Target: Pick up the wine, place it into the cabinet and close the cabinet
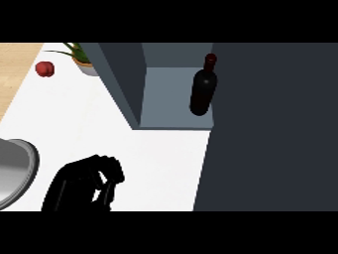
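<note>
- We see the wine (203,89) standing inside the cabinet (173,94), its door (281,129) open.
- Our left hand (84,186) hovers over the worktop (149,154), fingers curled, holding nothing.

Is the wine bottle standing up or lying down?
Standing up. The bottle stands inside the open cabinet, neck on top.

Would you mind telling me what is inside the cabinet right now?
The wine bottle stands inside the open cabinet, near its right side. The large dark panel at the right covers whatever lies beyond, so that part cannot be seen.
</note>
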Robot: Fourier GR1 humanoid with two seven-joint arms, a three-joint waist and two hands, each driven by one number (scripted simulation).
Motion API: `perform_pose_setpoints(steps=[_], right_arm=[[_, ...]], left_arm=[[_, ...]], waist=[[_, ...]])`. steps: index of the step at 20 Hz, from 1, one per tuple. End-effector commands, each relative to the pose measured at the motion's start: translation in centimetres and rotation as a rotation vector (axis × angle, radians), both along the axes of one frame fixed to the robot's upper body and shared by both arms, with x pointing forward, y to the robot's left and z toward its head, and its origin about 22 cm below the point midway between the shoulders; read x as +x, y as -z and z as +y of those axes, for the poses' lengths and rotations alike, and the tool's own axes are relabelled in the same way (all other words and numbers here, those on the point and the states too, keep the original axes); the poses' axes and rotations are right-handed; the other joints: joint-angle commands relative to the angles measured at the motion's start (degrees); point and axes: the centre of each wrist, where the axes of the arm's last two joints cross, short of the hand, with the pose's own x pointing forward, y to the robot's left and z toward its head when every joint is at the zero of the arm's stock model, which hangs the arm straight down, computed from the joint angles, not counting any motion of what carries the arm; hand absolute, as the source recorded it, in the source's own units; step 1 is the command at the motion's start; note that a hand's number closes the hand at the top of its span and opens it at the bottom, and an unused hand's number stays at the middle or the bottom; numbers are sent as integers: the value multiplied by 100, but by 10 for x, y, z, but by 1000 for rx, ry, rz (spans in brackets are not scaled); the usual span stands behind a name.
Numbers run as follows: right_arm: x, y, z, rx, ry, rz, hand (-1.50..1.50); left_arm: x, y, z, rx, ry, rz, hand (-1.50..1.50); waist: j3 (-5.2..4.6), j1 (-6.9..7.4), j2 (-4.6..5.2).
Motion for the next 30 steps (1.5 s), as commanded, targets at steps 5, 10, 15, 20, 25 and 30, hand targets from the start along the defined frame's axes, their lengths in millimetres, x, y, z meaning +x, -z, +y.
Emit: perform_pose_setpoints(steps=[5, 10, 15, 20, 25, 30], right_arm=[[-26, -12, 39, 60, -227, 38, 150], [-47, -26, 74, 81, -320, 57, 150], [-50, -27, 105, -30, -382, 88, 150], [-51, -15, 148, -22, -374, 70, 150], [-48, -20, 161, 44, -301, 23, 150], [-28, -31, 164, 148, -166, -11, 150]], left_arm=[[-13, -35, 67, 5, -39, -20, 150], [-30, -26, 98, -29, -71, 7, -150], [-43, -30, 124, -43, -134, 3, -150], [-49, -18, 159, -33, -186, 12, -150], [-59, -8, 186, 0, -203, 20, -150], [-60, -23, 200, -12, -160, 3, -150]], waist=[[-6, 67, -6], [-18, 55, -23], [-19, 129, -45], [-29, 192, -46], [-35, 186, -40], [-40, 364, -40]])
